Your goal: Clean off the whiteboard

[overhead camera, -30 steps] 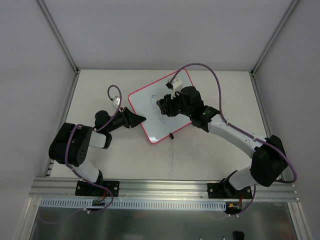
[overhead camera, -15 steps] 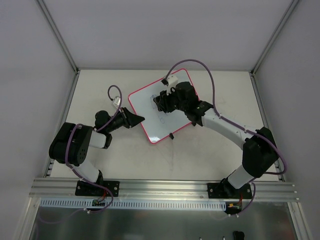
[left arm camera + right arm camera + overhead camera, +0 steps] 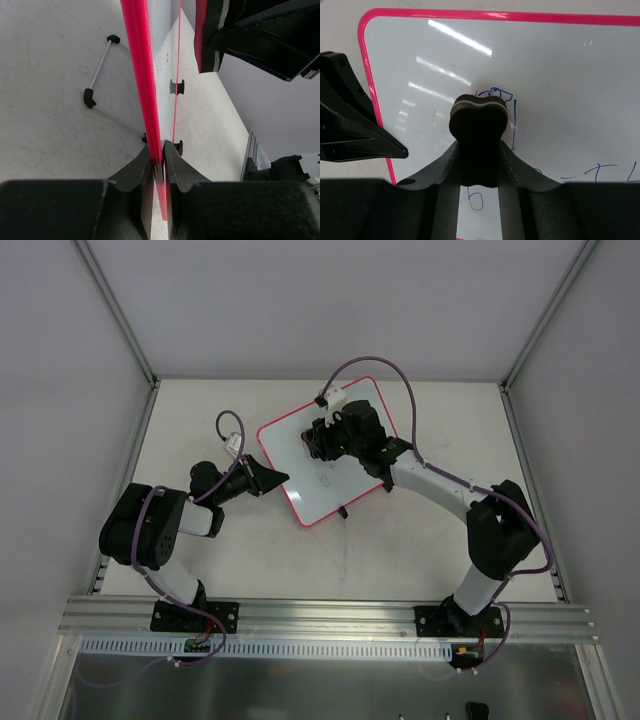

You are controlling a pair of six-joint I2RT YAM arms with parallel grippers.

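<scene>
Eraser (image 3: 479, 120) sits clamped in right claw (image 3: 479, 146) over whiteboard (image 3: 570, 75), whose pink edge left claw (image 3: 158, 152) pinches.

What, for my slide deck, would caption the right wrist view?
Right gripper holds a dark eraser at blue marks on the pink-rimmed whiteboard while the left gripper clamps its edge.

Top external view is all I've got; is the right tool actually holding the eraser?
Observer: Yes. The right wrist view shows the right tool shut on the black eraser.
Operator: Any ink left?
Observer: Blue marks show on the whiteboard, beside and below the eraser.
Operator: And the left tool?
Observer: The left wrist view shows the left tool pinching the board's pink rim.
</scene>
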